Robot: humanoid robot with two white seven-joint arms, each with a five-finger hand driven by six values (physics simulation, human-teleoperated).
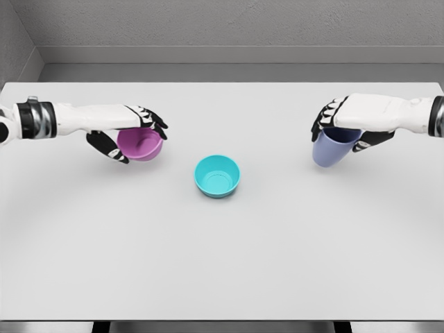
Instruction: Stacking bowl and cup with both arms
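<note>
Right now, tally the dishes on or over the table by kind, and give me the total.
Bowls: 2, the purple bowl held in the left hand and the teal bowl standing free on the table.
Cups: 1, the blue cup held in the right hand.
Total: 3.

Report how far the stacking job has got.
Done: both grasps. The left robot hand holds the purple bowl, tilted; the right robot hand holds the blue cup. In hand: carrying both. Left: nothing is stacked yet; the teal bowl sits empty mid-table.
</note>
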